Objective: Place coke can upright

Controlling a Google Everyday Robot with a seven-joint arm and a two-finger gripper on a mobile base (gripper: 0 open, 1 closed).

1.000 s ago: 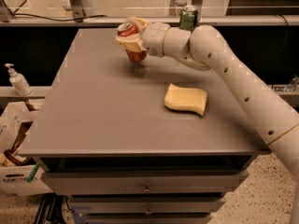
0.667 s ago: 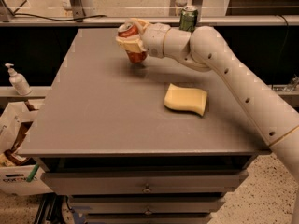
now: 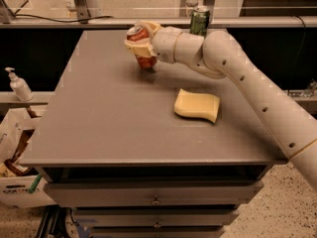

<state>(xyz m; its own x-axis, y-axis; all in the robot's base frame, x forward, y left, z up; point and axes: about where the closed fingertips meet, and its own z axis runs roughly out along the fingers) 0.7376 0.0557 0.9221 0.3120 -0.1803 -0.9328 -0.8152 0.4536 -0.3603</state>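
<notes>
coke can (image 3: 145,61) in opening gripper (image 3: 139,45), table (image 3: 109,118) rear

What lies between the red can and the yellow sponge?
Only bare grey table, seen in the camera view. The gripper is releasing the coke can near the far edge.

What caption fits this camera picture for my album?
Robot gripper releasing the coke can at the far side of the grey table, green can behind, yellow sponge nearby.

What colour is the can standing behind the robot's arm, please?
Green aluminium can, camera view; gripper is releasing red aluminium coke can nearby.
</notes>
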